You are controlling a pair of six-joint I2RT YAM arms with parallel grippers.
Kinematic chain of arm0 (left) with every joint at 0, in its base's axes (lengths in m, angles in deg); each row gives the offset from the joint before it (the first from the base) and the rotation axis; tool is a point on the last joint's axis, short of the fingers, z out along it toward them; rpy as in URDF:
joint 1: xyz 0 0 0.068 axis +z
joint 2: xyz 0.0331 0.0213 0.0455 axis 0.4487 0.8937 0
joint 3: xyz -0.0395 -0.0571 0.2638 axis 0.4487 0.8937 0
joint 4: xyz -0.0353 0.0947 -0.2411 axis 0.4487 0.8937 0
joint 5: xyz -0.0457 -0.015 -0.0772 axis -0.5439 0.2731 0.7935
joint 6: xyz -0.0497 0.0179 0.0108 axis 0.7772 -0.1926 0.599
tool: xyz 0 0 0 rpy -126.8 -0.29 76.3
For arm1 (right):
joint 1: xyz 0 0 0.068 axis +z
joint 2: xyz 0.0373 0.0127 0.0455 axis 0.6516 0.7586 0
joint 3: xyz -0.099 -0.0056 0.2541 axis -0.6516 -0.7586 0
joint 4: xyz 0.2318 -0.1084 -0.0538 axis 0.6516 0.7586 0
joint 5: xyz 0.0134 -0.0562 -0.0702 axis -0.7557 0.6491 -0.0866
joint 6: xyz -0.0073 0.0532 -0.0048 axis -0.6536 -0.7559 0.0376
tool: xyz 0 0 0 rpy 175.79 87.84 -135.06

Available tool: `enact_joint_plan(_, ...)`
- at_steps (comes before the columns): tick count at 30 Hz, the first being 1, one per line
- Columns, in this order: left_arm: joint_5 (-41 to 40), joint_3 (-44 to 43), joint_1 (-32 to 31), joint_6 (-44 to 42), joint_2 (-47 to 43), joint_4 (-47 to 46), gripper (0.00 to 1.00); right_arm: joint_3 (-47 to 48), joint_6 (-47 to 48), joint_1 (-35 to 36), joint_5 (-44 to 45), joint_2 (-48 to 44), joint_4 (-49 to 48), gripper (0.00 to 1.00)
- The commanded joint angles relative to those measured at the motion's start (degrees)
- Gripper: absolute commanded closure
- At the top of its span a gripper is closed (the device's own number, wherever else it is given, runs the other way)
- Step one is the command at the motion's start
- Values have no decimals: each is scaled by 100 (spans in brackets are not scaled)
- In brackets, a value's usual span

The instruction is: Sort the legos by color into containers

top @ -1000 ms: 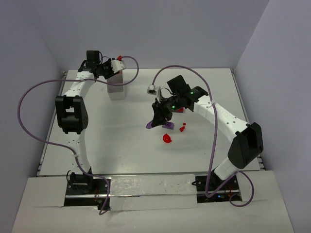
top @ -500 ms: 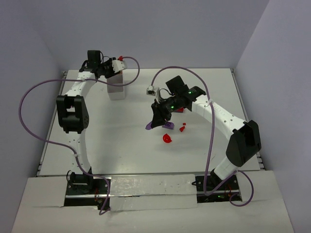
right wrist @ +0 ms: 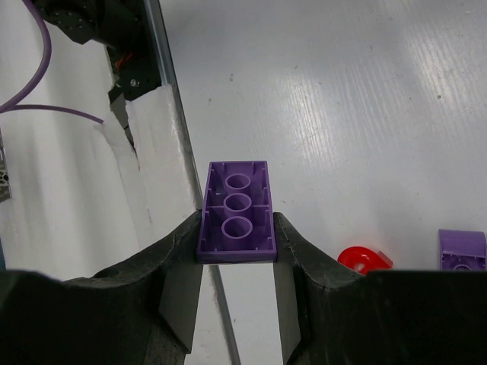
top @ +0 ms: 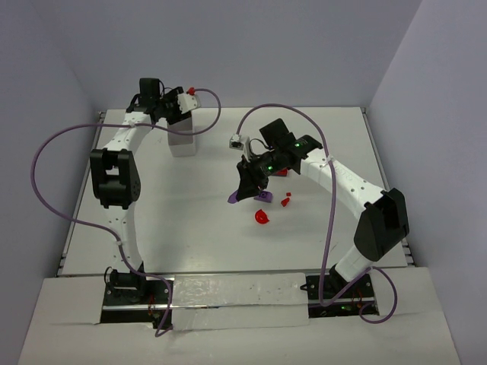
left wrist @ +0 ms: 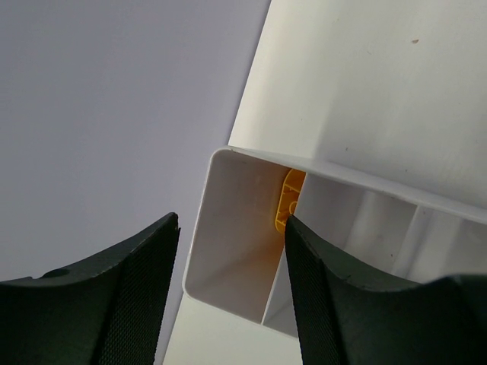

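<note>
My left gripper (top: 181, 101) hovers over the far end of the white tray (top: 181, 138). In the left wrist view it (left wrist: 232, 293) is open and empty above the tray's end compartment (left wrist: 228, 236), where an orange lego (left wrist: 288, 199) leans on the divider wall. My right gripper (top: 242, 190) is shut on a purple brick (top: 235, 197), held above the table. The right wrist view shows that brick (right wrist: 236, 213) underside up, clamped between the fingers. A second purple piece (top: 264, 197), a red round piece (top: 262, 217) and a small red piece (top: 286, 201) lie on the table beside it.
Another red piece (top: 281, 173) lies partly hidden under the right arm. In the right wrist view the red round piece (right wrist: 364, 258) and the second purple piece (right wrist: 462, 249) show at the right. Purple cables loop off both arms.
My left gripper has opened wider over the tray's far end. The right gripper, still holding the purple brick, has barely moved.
</note>
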Motion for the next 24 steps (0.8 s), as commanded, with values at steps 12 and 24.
enact_joint_plan(12, 2553, 1422, 196, 3355, -2840, -144, 42, 236, -1343, -247, -576, -142, -1068, 100)
enact_joint_plan(24, 4024, 4254, -139, 3185, -5244, 1245, 38, -372, -5191, -812, -1895, 200, -4202, 100)
